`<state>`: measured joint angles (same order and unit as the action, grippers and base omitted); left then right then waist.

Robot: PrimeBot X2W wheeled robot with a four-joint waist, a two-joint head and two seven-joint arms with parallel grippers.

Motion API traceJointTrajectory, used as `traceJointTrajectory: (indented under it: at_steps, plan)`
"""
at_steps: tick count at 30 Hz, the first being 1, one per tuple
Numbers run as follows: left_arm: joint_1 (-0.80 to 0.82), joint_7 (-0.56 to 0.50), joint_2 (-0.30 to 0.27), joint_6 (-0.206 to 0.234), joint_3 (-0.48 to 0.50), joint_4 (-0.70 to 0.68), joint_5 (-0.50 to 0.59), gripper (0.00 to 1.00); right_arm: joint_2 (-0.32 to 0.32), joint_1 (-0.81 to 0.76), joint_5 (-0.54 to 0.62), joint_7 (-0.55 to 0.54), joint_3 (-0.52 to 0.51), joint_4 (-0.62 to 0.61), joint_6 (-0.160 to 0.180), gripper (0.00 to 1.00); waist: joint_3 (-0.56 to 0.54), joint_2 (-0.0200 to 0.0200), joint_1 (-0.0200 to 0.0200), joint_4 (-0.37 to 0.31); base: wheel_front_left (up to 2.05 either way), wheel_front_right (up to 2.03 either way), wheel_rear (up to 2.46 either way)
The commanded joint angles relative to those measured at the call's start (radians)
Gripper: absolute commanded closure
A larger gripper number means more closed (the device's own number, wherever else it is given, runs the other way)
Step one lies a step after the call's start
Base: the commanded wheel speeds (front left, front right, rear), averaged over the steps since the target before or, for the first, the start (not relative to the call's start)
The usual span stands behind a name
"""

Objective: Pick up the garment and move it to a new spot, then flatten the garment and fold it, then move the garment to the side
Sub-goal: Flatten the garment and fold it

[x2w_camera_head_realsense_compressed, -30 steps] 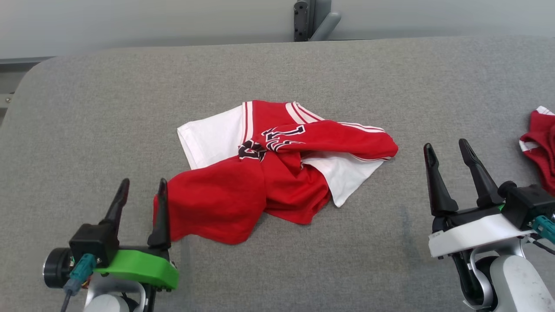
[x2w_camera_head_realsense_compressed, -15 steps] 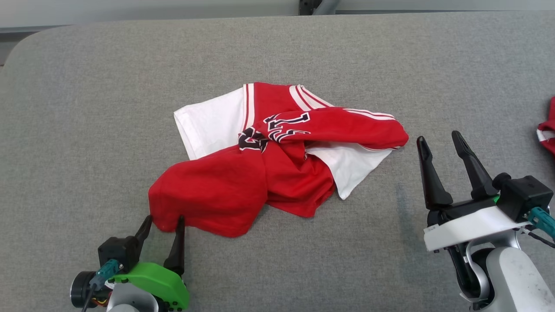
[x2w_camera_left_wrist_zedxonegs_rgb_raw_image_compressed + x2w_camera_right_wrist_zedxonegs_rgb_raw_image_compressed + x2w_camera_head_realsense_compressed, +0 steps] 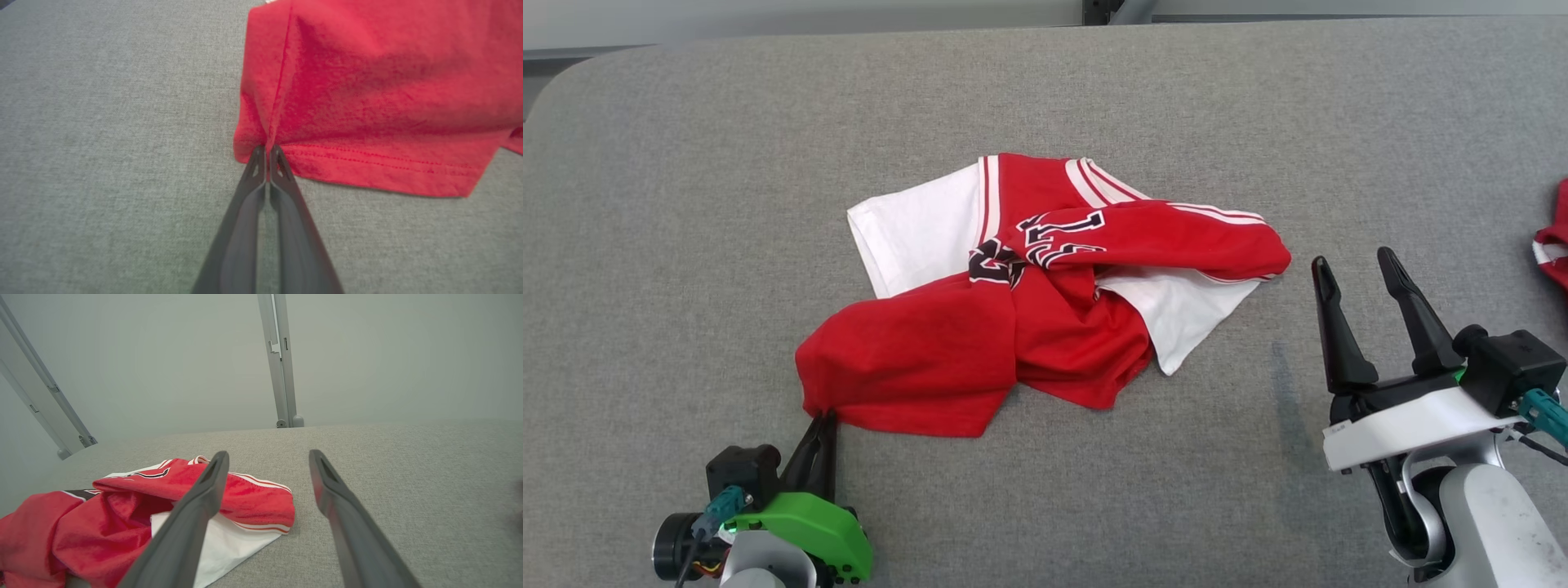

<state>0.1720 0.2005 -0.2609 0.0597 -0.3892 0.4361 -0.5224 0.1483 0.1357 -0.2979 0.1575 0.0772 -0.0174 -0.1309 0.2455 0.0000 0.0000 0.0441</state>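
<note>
A crumpled red and white garment (image 3: 1029, 302) with black lettering lies in the middle of the grey padded table (image 3: 686, 204). My left gripper (image 3: 821, 418) is shut on the garment's near left corner. In the left wrist view its fingers (image 3: 267, 150) pinch the red hem corner of the garment (image 3: 367, 94). My right gripper (image 3: 1354, 265) stands open to the right of the garment, apart from it. Seen from the right wrist, the gripper (image 3: 267, 455) is open above the table, with the garment (image 3: 122, 506) to its left.
Another red and white cloth (image 3: 1553, 249) lies at the table's right edge. A metal post (image 3: 280, 359) rises behind the table's far edge, with a slanted bar (image 3: 36, 388) at the far left. Bare grey table surrounds the garment.
My left gripper moved down to the garment's near left corner and shut on it. The head camera tilted down, shifting the picture. The right gripper stayed open.
</note>
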Motion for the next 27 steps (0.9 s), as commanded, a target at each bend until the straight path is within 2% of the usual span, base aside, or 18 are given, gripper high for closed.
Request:
traceJointTrajectory:
  at_steps: [1,7,18,26,27]
  plan:
    - [0.015,0.007,-0.004,-0.006,0.001,0.003,0.002,1.0,0.0,0.014,-0.007,0.004,0.0,0.003,0.0,0.0,-0.001,0.0,0.0,0.0,0.0,0.0,0.0]
    - [0.011,0.018,-0.01,0.014,0.001,-0.043,0.012,1.0,0.019,0.005,0.021,-0.023,0.045,0.04,0.0,0.0,-0.005,0.0,0.0,0.008,0.0,0.0,0.0]
    - [0.013,-0.019,-0.02,0.04,-0.022,-0.143,0.03,1.0,0.07,0.049,0.029,-0.033,0.308,0.272,0.001,0.0,0.011,0.0,0.0,0.05,0.0,0.0,0.0]
    - [0.024,-0.008,-0.017,0.043,-0.031,-0.171,0.033,1.0,0.052,0.161,0.102,0.032,0.351,0.457,0.001,0.0,0.029,0.0,0.0,0.072,0.0,0.0,0.0]
    - [0.025,-0.006,-0.016,0.044,-0.033,-0.173,0.033,1.0,0.047,0.171,0.109,0.039,0.349,0.475,0.001,0.5,0.03,0.0,0.0,0.075,0.0,0.0,0.0]
